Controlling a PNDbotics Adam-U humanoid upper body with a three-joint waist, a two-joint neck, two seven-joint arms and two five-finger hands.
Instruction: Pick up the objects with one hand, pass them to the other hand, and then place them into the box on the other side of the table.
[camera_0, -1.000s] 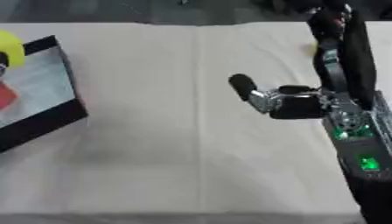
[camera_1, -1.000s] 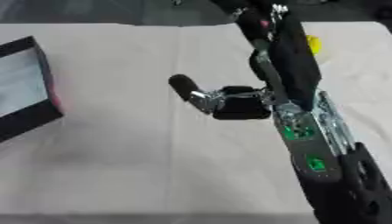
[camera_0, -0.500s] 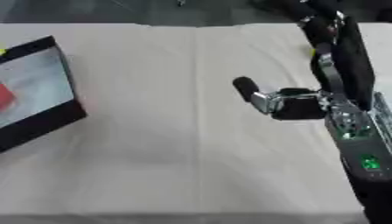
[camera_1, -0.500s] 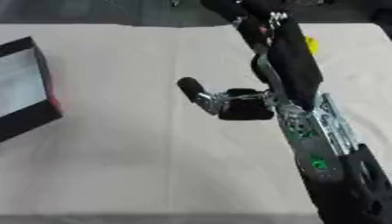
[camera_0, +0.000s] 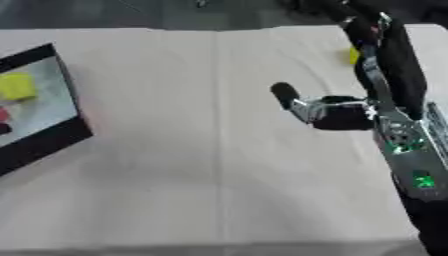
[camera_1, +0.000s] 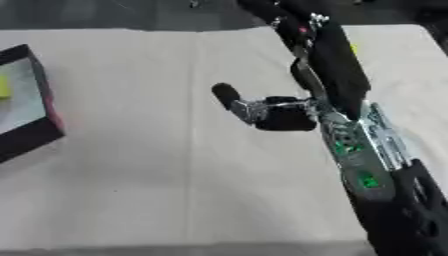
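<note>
Across the whole frame, the table (camera_0: 175, 150) is lying under a pale cloth, with a fold line running front to back near the middle.

The right arm (camera_1: 350, 145) is reaching in from the lower right, black with silver joints and green lights glowing on the forearm. It is taking up most of the right side in both views.

At the left edge, the box (camera_0: 44, 140) is sitting slightly askew, dark walls and a light floor, partly cut off by the frame. A yellow object (camera_0: 17, 86) is lying inside it toward the far side, and something red (camera_0: 3, 115) is showing just at the frame edge below that; shape not readable.

The right hand (camera_0: 337, 112) is hovering above the cloth right of centre, well apart from the box. Fingers are opened away from the palm, thumb (camera_0: 284, 94) sticking out to the left with a dark rounded tip. Nothing visible in the grasp, so reading it as open and empty.

A second small yellow thing (camera_0: 353, 55) is peeking out beside the arm near the far right of the table, mostly hidden behind it. Cannot tell what it is.

Left hand is showing only as a dark fingertip at the left edge of the left eye view.
</note>
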